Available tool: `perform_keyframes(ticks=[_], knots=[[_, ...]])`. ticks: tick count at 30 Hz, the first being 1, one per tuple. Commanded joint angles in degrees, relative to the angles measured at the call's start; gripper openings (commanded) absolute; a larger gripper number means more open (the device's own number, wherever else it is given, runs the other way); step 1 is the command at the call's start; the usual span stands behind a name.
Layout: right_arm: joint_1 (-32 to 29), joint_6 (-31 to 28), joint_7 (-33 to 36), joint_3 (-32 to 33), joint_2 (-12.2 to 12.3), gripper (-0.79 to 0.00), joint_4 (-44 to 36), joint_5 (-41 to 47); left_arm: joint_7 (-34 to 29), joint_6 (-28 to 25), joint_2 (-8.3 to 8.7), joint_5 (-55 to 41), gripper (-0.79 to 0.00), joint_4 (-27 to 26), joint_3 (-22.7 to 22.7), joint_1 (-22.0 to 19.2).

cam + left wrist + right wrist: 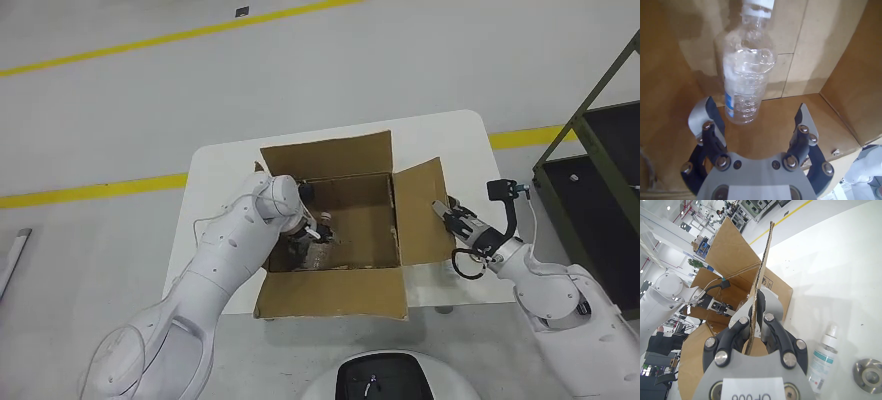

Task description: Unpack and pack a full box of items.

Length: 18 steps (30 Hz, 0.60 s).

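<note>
An open cardboard box point(335, 292) stands on the white table point(225, 165). A clear water bottle point(747, 72) with a white cap lies on the box floor. My left gripper point(755, 111) sits inside the box, open, its fingers just short of the bottle's base and apart from it. In the top view the left gripper point(318, 232) is low in the box over the bottle point(318, 255). My right gripper point(755, 303) is shut on the box's right flap point(763, 262), pinching the cardboard edge; the top view shows the right gripper point(447, 216) at that flap point(420, 212).
A small spray bottle point(824, 357) with a white pump lies on the table beside the right gripper, next to a round metal flange point(867, 375). A dark metal rack point(600, 150) stands to the table's right. Box walls close in around the left gripper.
</note>
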Motion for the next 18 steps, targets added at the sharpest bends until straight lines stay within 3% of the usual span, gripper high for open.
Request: perform_keyframes(ticks=[1, 8, 18], knots=[[0.1, 0.1, 0.0, 0.1, 0.0, -0.785, 0.1, 0.0, 0.0, -2.5, 0.31, 0.1, 0.0, -1.0, -0.8, -0.5], [0.9, 0.0, 0.3, 1.1, 0.3, -0.785, 0.3, 0.0, -1.0, -2.6, 3.17, 5.3, 0.0, -7.8, -4.5, -0.9], [1.3, 0.0, 0.7, 1.4, 0.6, -0.785, 0.5, -0.3, -5.3, 5.2, 11.55, 15.8, 0.0, -22.0, -19.0, 5.7]])
